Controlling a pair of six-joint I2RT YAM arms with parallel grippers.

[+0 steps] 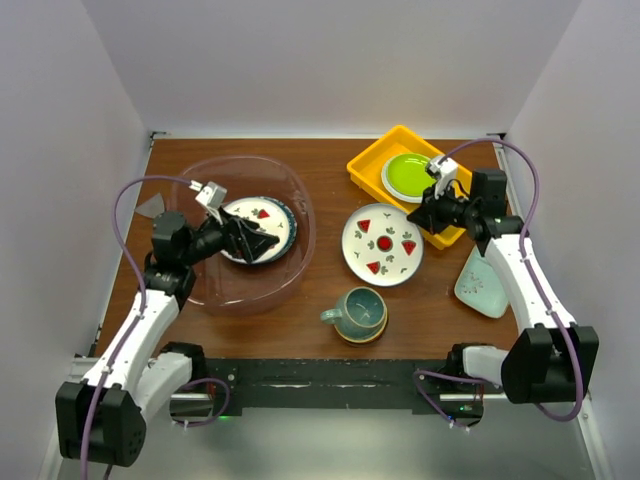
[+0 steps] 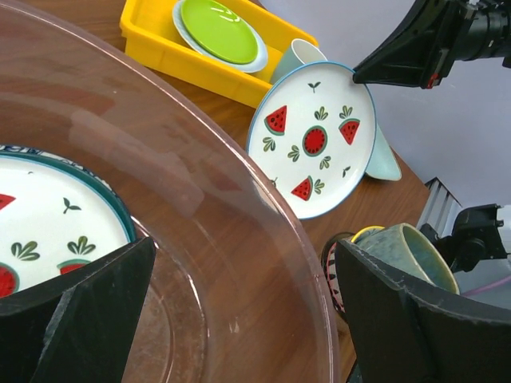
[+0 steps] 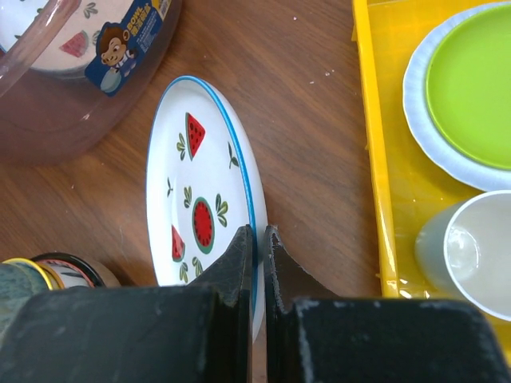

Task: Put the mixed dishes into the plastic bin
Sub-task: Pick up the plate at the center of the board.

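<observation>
The plastic bin (image 1: 205,285) stands left of centre and holds a dark-rimmed watermelon plate (image 1: 278,222). My left gripper (image 1: 262,240) hovers open and empty over that plate inside the bin, its jaws wide apart in the left wrist view (image 2: 239,319). A white, blue-rimmed watermelon plate (image 1: 380,245) is held up above mid-table. My right gripper (image 1: 418,215) is shut on its right rim (image 3: 259,239), one finger above and one below. A teal mug (image 1: 360,312) sits on a small saucer near the front. A pale mint dish (image 1: 482,283) lies at the right.
A yellow tray (image 1: 370,160) at the back right holds a lime-green plate (image 1: 410,175) and a white cup (image 3: 471,247). A small grey piece (image 1: 150,205) lies by the left wall. The bin wall (image 3: 48,104) is close to the gripped plate's left.
</observation>
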